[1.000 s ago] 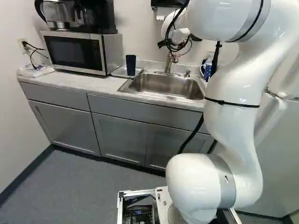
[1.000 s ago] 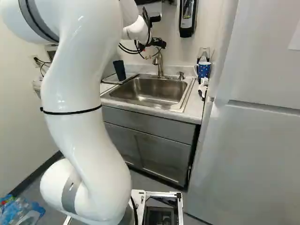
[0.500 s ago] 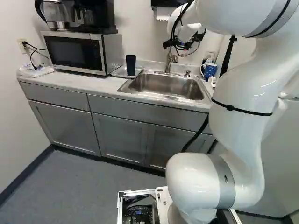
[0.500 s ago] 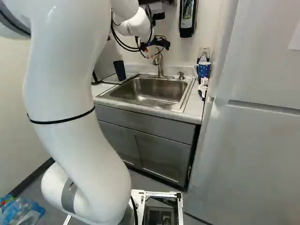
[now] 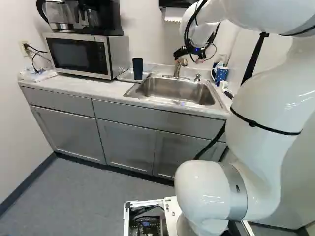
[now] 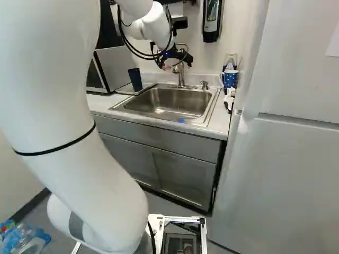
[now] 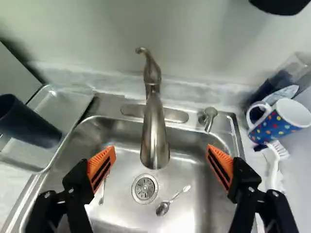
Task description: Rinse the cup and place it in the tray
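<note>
Two fingers spread wide, empty hand facing the faucet, rinsing apparently to come, and next it should nudge the lever!

Premises: kitchenette, apparently of workplace type.
Grey base cabinets carry a pale countertop with inset steel sink and faucet. Microwave noted, coffee maker on top; tray and dish brush on opposite sides of the basin. White refrigerator at right of right base view. Wall-mounted soap dispenser supports the workplace classification.
</note>
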Robot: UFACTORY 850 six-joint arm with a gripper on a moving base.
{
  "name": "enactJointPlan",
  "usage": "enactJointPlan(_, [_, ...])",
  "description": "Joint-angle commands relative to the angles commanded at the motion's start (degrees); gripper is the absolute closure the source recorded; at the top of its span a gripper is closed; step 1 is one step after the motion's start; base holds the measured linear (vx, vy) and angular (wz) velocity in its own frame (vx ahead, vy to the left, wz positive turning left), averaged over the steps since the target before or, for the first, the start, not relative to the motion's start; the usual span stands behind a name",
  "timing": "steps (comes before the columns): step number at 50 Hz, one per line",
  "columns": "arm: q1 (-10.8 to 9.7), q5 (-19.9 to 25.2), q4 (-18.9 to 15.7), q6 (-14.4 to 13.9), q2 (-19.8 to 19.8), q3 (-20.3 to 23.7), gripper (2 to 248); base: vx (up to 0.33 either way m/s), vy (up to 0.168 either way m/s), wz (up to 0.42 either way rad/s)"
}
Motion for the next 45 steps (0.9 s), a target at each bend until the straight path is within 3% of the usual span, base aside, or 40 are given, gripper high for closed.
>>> enactJointPlan(18, [-0.5,-8.6,0.0,0.0,4.8,5.0,3,0.0,0.0,0.0])
enactJointPlan(45, [-0.5,-9.5,0.0,0.0,4.8,5.0,3,0.0,0.0,0.0])
